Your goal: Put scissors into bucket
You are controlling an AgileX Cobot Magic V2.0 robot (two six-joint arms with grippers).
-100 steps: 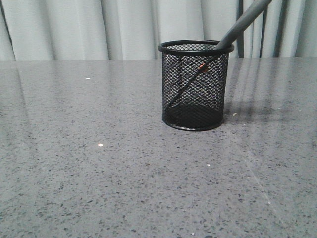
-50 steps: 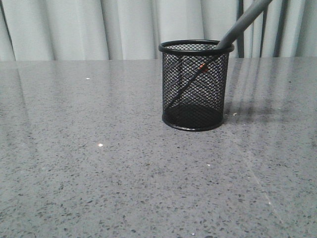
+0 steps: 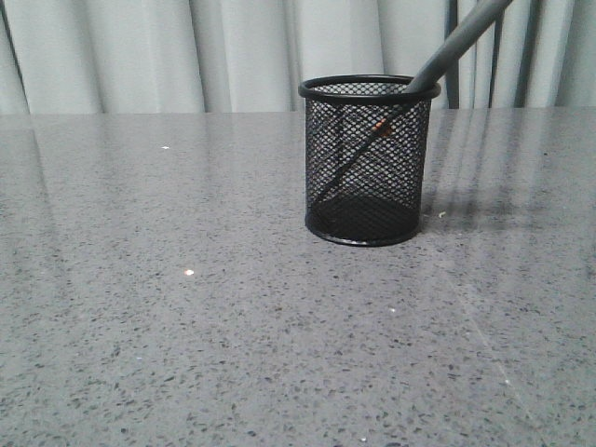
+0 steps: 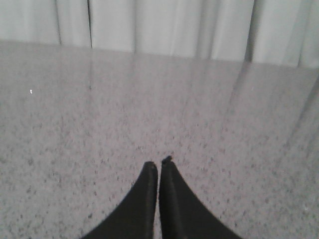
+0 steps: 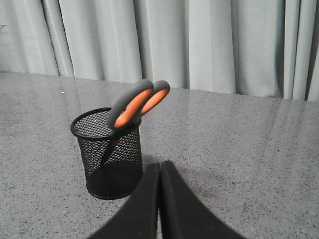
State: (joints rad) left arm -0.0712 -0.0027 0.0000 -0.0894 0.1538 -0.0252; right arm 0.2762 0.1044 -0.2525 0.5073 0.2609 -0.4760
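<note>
The bucket [image 3: 368, 163], a black wire-mesh cup, stands upright on the grey table. The scissors [image 3: 456, 42] stand in it, blades down inside, grey handles leaning out over the right side of the rim. In the right wrist view the bucket [image 5: 110, 154] holds the scissors [image 5: 135, 103], whose orange-lined loops stick out above the rim. My right gripper [image 5: 159, 165] is shut and empty, apart from the bucket, well above the table. My left gripper [image 4: 158, 163] is shut and empty over bare table. Neither gripper shows in the front view.
The speckled grey table [image 3: 186, 307] stretches wide around the bucket. Pale curtains [image 3: 186, 51] hang behind the table's far edge.
</note>
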